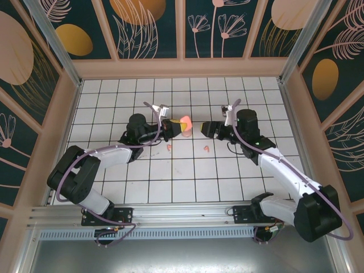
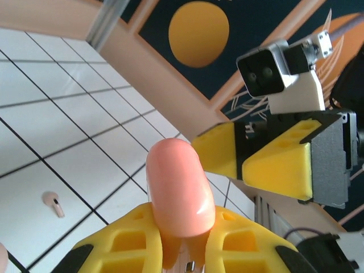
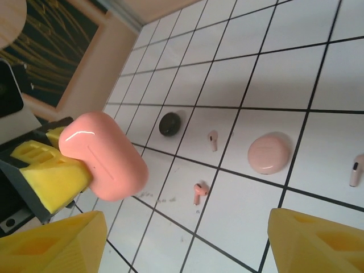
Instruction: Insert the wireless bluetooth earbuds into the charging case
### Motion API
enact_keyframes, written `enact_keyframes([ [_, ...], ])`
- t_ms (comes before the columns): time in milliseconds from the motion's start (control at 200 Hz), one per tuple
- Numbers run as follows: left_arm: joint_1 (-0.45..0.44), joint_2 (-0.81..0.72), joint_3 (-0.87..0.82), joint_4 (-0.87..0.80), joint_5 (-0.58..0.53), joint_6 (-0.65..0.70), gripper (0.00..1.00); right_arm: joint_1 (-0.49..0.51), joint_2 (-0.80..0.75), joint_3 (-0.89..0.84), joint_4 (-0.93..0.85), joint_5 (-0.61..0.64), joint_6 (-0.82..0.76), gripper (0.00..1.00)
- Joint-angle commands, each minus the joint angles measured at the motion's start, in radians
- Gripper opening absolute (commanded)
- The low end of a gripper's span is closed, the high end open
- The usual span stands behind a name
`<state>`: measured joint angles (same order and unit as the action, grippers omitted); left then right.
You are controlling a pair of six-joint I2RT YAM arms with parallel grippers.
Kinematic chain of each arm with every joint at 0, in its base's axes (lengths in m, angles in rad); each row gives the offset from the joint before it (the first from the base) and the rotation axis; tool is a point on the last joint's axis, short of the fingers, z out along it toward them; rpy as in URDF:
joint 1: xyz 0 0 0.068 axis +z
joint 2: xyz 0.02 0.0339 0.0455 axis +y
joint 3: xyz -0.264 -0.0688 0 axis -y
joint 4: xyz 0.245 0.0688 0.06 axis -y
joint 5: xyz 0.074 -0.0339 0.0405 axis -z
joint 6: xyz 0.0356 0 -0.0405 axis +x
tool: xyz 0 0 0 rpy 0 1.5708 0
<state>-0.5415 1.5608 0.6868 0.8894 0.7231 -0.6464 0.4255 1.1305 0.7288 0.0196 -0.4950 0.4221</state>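
My left gripper (image 1: 173,127) (image 2: 185,220) is shut on a glossy coral charging case (image 1: 185,122) (image 2: 179,193) (image 3: 105,153), which sticks out from its yellow fingers above the tiles with its lid closed. The right gripper (image 1: 205,128) (image 3: 185,242) faces the case from the right, a short gap away, open with nothing between its fingers. Below them, small earbuds lie on the white tiles: a coral one (image 3: 199,192) (image 1: 206,149), a pale pink one (image 3: 212,139) and another pale one (image 3: 356,170).
A round pale pink case (image 3: 268,152) and a small round black case (image 3: 169,123) rest on the tiles beyond the earbuds. Wooden walls with patterned panels (image 1: 182,28) enclose the tiled floor (image 1: 182,176) on three sides.
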Motion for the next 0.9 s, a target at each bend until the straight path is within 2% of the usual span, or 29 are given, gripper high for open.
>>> enact_keyframes([
  [0, 0.000, 0.000, 0.033, -0.014, 0.095, 0.018, 0.00, 0.027, 0.041, 0.051, 0.046, -0.068, -0.088, 0.74],
  [520, 0.000, 0.020, 0.072, -0.023, 0.150, 0.002, 0.00, 0.090, 0.178, 0.136, 0.065, 0.005, -0.084, 0.69],
  [746, 0.000, -0.004, 0.063, -0.016, 0.156, -0.002, 0.00, 0.018, 0.199, 0.073, 0.111, 0.048, -0.034, 0.61],
  [896, 0.001, -0.013, 0.062, -0.016, 0.155, -0.001, 0.00, -0.012, 0.182, 0.049, 0.106, 0.027, -0.022, 0.60],
])
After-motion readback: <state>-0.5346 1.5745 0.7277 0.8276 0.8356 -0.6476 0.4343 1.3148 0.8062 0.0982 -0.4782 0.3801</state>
